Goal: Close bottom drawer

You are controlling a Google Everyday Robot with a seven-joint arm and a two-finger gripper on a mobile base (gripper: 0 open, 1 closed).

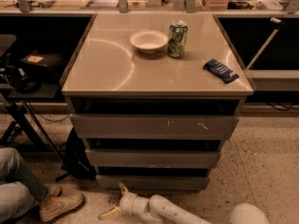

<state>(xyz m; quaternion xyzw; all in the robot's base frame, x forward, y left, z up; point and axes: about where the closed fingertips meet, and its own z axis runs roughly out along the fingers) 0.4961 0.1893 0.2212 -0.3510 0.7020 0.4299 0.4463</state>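
Observation:
The bottom drawer (154, 182) is the lowest, narrowest grey front of the cabinet, plain and without a handle, standing a little way out with a dark gap above it. My gripper (116, 200) is low over the floor, just in front of the drawer's left part. Its pale fingers are spread open and hold nothing; the upper fingertip (122, 188) is right at the drawer front's lower edge, and I cannot tell whether it touches. My white arm (173, 213) reaches in from the bottom right.
The middle drawer (152, 158) and the scratched top drawer (154, 125) also stand out a little. On the cabinet top are a bowl (148, 41), a green can (177, 39) and a dark packet (220, 70). A person's shoe (60, 205) and a black bag (77, 155) are at the left.

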